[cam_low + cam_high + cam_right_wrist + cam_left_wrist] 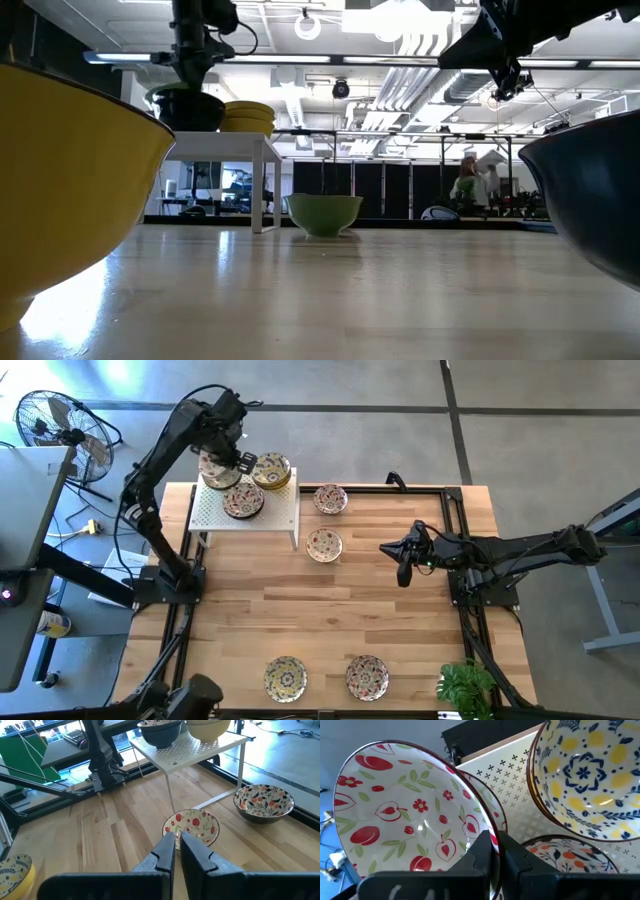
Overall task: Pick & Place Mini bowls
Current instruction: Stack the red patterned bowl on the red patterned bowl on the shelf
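A white perforated shelf (270,510) stands at the table's far left. On it sit a stack of yellow mini bowls (271,470) and a dark-rimmed mini bowl (243,501). My left gripper (228,456) is shut on a cream mini bowl with red fruit (405,815), close over the shelf's far left corner. Whether that bowl touches the shelf, I cannot tell. Two mini bowls (330,498) (324,545) rest on the table right of the shelf, and two more (285,678) (367,677) near the front edge. My right gripper (403,565) hangs shut and empty above the table's right middle. My left gripper pinches the red-fruit bowl's rim (490,832) between its two fingers, one finger inside the bowl and one outside its wall. The fingers come from above, pointing steeply down. The bowl hangs below them with its open side up, a little tilted.
Black frame rails (455,540) run along the table's right and far sides. A green plant (467,685) stands at the near right corner. A fan (60,425) and a grey desk (25,560) stand off the table's left. Bare wood lies in the table's middle (320,610).
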{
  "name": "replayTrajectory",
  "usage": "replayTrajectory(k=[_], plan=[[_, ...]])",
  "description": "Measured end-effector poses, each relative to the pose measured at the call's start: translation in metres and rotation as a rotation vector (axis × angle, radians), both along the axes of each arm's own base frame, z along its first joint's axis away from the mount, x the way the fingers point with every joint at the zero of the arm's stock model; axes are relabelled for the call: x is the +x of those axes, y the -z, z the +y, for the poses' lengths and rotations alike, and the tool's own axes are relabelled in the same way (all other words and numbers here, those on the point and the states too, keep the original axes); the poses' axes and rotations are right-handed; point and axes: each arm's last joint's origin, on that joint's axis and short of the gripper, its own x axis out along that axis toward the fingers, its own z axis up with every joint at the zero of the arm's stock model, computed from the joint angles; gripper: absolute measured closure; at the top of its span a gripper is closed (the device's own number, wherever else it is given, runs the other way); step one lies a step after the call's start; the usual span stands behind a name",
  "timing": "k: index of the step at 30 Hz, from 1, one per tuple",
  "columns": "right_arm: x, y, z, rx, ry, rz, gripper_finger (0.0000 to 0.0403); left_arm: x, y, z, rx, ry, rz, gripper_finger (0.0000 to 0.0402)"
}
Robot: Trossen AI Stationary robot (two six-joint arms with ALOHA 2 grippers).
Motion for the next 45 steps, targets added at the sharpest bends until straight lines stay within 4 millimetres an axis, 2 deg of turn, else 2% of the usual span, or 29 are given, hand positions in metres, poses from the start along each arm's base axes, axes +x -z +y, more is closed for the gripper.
replayTrajectory(k=[4, 11, 15, 28, 33, 39, 45], plan=[[0.000, 0.000, 0.000, 0.000, 0.000, 0.000, 0.0386, 0.001, 0.002, 0.000, -0.012, -0.001, -0.003, 0.0396], [0.000, 0.000, 0.000, 0.000, 0.000, 0.000, 0.0387, 0.002, 0.021, 0.002, -0.076, -0.020, 0.040, 0.0396], [0.000, 0.000, 0.000, 0.000, 0.000, -0.001, 0.0387, 0.002, 0.025, 0.003, -0.079, -0.023, 0.058, 0.0393], [0.000, 0.000, 0.000, -0.002, 0.000, 0.000, 0.0386, 0.001, 0.025, 0.003, -0.070, -0.034, 0.069, 0.0292], [0.000, 0.000, 0.000, -0.001, 0.000, 0.000, 0.0386, -0.001, 0.020, 0.000, -0.053, -0.005, 0.068, 0.0272], [0.000, 0.000, 0.000, -0.001, 0.000, 0.000, 0.0387, -0.005, 0.001, -0.006, 0.034, 0.001, -0.001, 0.0284], [0.000, 0.000, 0.000, -0.001, 0.000, 0.000, 0.0387, -0.005, 0.002, -0.008, 0.022, 0.048, -0.010, 0.0343]])
